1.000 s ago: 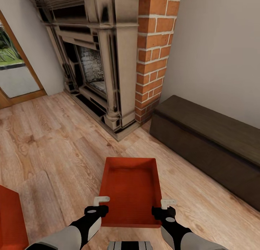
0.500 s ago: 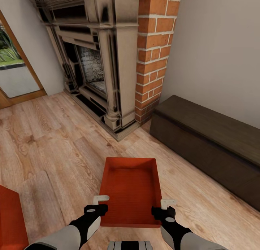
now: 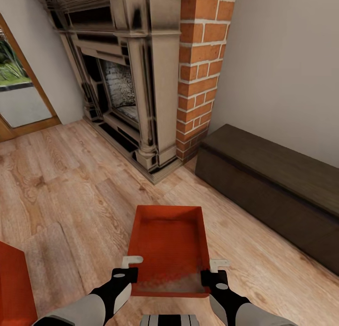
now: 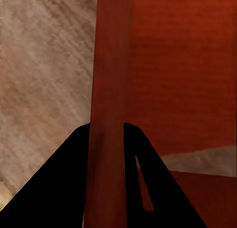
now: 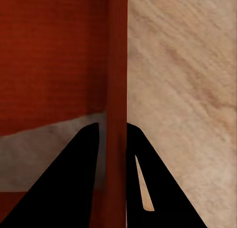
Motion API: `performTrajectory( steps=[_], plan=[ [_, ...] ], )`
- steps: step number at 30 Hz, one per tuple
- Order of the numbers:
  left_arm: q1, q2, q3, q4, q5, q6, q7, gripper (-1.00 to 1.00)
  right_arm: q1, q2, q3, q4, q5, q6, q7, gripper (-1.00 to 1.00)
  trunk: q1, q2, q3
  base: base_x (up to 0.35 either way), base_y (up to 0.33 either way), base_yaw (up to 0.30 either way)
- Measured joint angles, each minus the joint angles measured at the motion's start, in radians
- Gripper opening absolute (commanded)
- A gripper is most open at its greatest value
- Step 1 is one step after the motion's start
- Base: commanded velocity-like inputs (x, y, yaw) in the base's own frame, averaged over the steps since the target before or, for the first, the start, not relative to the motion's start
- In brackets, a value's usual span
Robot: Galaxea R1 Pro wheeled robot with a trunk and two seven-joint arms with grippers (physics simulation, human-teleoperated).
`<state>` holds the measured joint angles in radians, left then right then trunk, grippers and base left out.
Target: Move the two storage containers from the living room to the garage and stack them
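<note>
Head view shows us both arms reaching down to 1 storage container (image 3: 169, 241), an orange-red bin sitting open side up over the light wood-plank floor (image 3: 61, 185) of the living room, in front of the brick fireplace (image 3: 141, 81). Our left gripper (image 3: 128, 268) sits at the bin's left wall near its close end, and our right gripper (image 3: 213, 270) sits at the right wall opposite. In the left wrist view the jaws straddle the thin left wall (image 4: 108, 114), 1 finger on each side, clenched narrowly on it. In the right wrist view the jaws likewise pinch the right wall (image 5: 117, 90). A pale patch of floor shows through the bin's near bottom. The 2nd storage container (image 3: 14, 283) lies at the far left edge. A dark low bench (image 3: 273, 194) stands along the wall to the right.
</note>
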<state>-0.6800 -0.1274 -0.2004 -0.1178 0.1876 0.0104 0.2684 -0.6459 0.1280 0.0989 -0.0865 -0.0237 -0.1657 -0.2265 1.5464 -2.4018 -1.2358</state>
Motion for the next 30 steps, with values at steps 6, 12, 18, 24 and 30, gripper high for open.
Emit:
performTrajectory(
  steps=[6,12,18,24,30],
  plan=[
    [0.0,-0.003,0.005,0.003,-0.002,0.0,0.006,-1.0,0.0,0.0,0.0,0.0,-0.001,0.0,0.0,-1.0,0.0,0.0,0.0,0.0,0.0,0.0],
    [0.001,-0.003,0.013,0.005,0.012,-0.003,0.004,-1.0,0.0,0.0,-0.001,0.001,-0.003,-0.001,-0.001,-1.0,-0.011,0.021,0.009,0.0,0.0,0.0],
    [0.001,-0.003,0.013,0.005,0.017,-0.005,0.003,-1.0,0.0,0.003,-0.003,-0.001,0.005,0.002,-0.01,-1.0,-0.034,0.063,0.028,0.0,0.0,0.0],
    [0.001,-0.003,0.013,0.005,0.017,-0.005,0.003,-1.0,0.0,0.002,-0.003,-0.001,0.004,0.001,-0.009,-1.0,-0.057,0.105,0.047,0.0,0.0,0.0],
    [0.001,-0.002,0.013,0.005,0.017,-0.005,0.001,-1.0,0.0,0.001,-0.001,-0.001,0.0,0.001,-0.005,-1.0,-0.08,0.147,0.065,0.0,0.0,0.0]
  ],
)
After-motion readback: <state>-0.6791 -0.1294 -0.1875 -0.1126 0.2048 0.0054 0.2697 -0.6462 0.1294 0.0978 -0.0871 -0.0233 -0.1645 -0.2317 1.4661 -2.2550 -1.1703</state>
